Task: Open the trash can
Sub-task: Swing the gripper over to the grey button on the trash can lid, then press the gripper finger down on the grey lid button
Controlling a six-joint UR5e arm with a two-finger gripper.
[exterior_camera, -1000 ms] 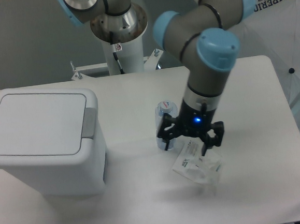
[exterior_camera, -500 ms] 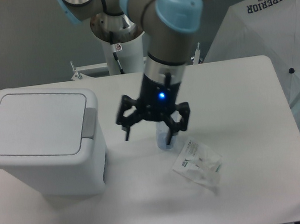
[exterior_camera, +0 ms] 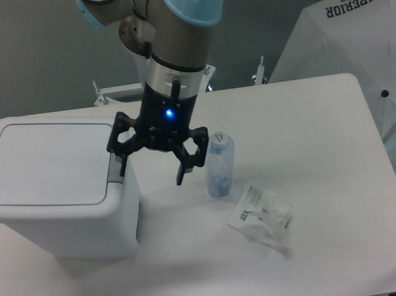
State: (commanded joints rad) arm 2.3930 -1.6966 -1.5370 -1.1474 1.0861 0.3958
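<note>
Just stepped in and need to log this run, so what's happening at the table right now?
A single robot arm holds its tool open and empty just above the right edge of the white trash can, near the grey push tab. The lid lies flat and closed. To the right, a small clear plastic bottle stands upright, with a clear plastic packet lying on the table beside it.

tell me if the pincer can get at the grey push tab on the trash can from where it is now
Probably yes: the open pincer hangs beside the trash can, one finger over its grey tab, nothing between them. The bottle stands clear on the other side.
</note>
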